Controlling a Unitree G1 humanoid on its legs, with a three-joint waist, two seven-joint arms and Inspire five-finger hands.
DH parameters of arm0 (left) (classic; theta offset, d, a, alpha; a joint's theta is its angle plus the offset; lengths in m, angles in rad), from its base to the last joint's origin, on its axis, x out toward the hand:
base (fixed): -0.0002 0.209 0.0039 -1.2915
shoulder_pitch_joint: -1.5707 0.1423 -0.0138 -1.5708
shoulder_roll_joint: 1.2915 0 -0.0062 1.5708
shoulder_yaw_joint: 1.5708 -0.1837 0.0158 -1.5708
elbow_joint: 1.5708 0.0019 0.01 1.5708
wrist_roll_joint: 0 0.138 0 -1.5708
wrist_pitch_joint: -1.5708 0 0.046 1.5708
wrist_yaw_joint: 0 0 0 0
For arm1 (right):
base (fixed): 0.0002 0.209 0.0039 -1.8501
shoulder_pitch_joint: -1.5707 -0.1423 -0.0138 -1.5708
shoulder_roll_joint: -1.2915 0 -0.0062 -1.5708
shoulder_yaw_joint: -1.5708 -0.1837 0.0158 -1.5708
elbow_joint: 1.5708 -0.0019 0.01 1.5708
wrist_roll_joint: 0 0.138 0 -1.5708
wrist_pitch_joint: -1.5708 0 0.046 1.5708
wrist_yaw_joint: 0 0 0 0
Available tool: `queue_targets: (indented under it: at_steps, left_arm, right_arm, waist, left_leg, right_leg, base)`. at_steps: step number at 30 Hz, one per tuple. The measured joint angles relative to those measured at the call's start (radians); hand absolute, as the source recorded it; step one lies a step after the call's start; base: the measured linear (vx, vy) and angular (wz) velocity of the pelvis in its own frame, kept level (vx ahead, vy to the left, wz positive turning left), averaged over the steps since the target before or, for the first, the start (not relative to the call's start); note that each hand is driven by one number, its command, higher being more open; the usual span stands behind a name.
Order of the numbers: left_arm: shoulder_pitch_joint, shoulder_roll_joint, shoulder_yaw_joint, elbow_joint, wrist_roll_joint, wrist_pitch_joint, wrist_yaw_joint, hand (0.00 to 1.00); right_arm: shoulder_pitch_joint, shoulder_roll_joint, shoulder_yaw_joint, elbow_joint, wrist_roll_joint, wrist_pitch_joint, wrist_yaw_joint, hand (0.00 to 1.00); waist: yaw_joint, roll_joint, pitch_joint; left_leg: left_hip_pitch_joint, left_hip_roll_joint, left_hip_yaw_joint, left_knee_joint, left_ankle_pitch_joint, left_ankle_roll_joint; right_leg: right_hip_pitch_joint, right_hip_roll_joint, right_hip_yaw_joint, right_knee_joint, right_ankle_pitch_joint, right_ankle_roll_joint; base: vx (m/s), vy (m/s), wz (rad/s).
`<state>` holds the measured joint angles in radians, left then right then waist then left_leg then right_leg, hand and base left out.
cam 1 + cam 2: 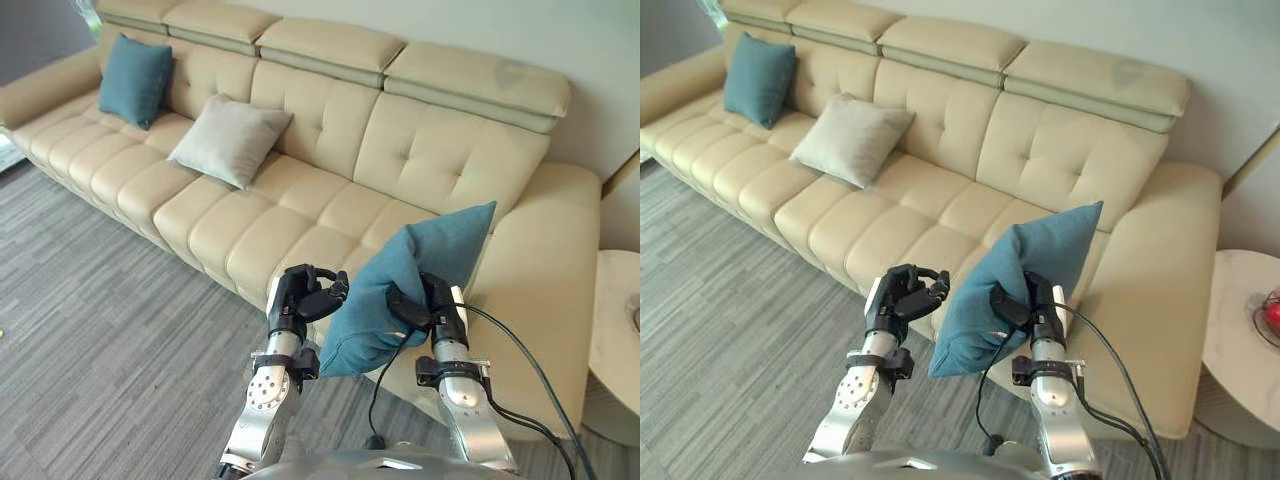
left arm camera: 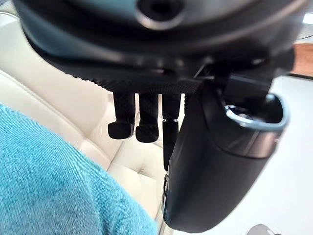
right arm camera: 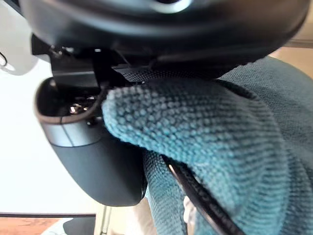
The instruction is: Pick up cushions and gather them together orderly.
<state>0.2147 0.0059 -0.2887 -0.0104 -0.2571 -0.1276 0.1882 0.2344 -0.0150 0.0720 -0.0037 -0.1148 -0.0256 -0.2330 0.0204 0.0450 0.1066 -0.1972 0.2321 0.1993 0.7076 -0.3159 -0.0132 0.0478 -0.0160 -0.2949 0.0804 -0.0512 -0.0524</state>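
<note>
A teal cushion (image 1: 410,285) hangs in front of the cream sofa (image 1: 330,140), near its right end, pinched along one edge by my right hand (image 1: 432,305); the bunched teal cloth (image 3: 205,127) sits between thumb and fingers in the right wrist view. My left hand (image 1: 300,295) is just left of that cushion with fingers curled and nothing in them; the teal cloth (image 2: 54,186) lies beside it. A second teal cushion (image 1: 135,78) leans on the backrest at the sofa's far left. A beige cushion (image 1: 228,140) leans to its right.
Grey wood-look floor (image 1: 90,340) runs in front of the sofa. A round pale side table (image 1: 1240,330) stands past the sofa's right arm, with a red object (image 1: 1271,315) on it. The sofa's right seat holds nothing.
</note>
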Motion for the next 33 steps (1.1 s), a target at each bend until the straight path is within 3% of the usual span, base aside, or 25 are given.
queue_targets:
  at_steps: [3, 4, 6, 8, 12, 20, 33]
  left_arm:
    - [0.002, 0.001, -0.006, 0.000, 0.000, 0.004, 0.000, 0.00]
    - [0.005, -0.013, -0.011, 0.002, 0.000, 0.004, 0.004, 1.00]
    - [0.005, 0.025, -0.013, 0.004, 0.000, 0.006, 0.013, 1.00]
    - [0.010, 0.045, -0.013, 0.004, 0.001, 0.007, 0.017, 1.00]
    - [0.016, 0.048, -0.009, 0.004, 0.015, 0.007, 0.018, 1.00]
    - [0.037, 0.052, 0.036, 0.012, 0.036, 0.023, 0.009, 1.00]
    - [0.033, 0.060, 0.308, 0.226, 0.111, 0.052, 0.067, 1.00]
  right_arm:
    - [0.000, 0.005, -0.030, 0.000, 0.001, 0.003, -0.017, 0.00]
    - [-0.001, -0.005, -0.053, 0.003, 0.002, 0.003, -0.019, 0.00]
    - [0.000, 0.019, -0.058, 0.020, 0.002, 0.005, -0.023, 0.00]
    - [0.000, 0.028, -0.058, 0.020, 0.000, 0.005, -0.023, 0.00]
    - [0.000, 0.031, -0.058, 0.021, 0.000, 0.005, -0.020, 0.00]
    - [0.001, 0.045, -0.127, 0.022, 0.001, 0.005, -0.010, 0.00]
    - [0.027, 0.042, -0.209, 0.115, 0.002, 0.004, 0.013, 0.00]
  waist:
    - [0.002, -0.003, 0.002]
    - [0.002, 0.014, -0.005]
    - [-0.006, -0.037, -0.005]
    - [-0.009, -0.053, -0.009]
    - [-0.005, -0.056, -0.011]
    - [-0.030, -0.069, -0.020]
    - [-0.055, -0.088, -0.048]
  left_leg:
    - [0.006, -0.017, -0.079, -0.237, 0.042, -0.015]
    - [0.025, -0.020, -0.128, -0.352, 0.166, -0.103]
    - [0.066, -0.070, -0.086, -0.395, 0.175, -0.081]
    - [0.086, -0.103, -0.062, -0.409, 0.176, -0.071]
    - [0.157, -0.133, -0.017, -0.489, 0.183, -0.048]
    - [0.234, -0.130, 0.070, -0.586, 0.205, -0.060]
    - [0.287, -0.131, 0.207, -0.637, 0.214, -0.060]
  right_leg:
    - [0.001, -0.028, 0.028, 0.006, -0.003, 0.038]
    - [-0.002, -0.020, 0.056, 0.008, -0.009, 0.077]
    - [0.001, -0.076, 0.090, -0.001, -0.005, 0.102]
    - [0.002, -0.111, 0.121, -0.007, 0.001, 0.111]
    - [0.008, -0.136, 0.174, -0.008, 0.008, 0.122]
    - [0.002, -0.119, 0.254, -0.036, 0.020, 0.138]
    - [-0.029, -0.107, 0.384, -0.100, 0.087, 0.149]
  base:
    - [0.10, 0.280, -0.30]
    - [0.12, 0.305, -0.39]
    - [0.14, 0.271, -0.33]
    - [0.12, 0.265, -0.25]
    - [0.06, 0.106, -0.26]
    - [0.04, 0.003, -0.34]
    - [-0.01, 0.004, -0.33]
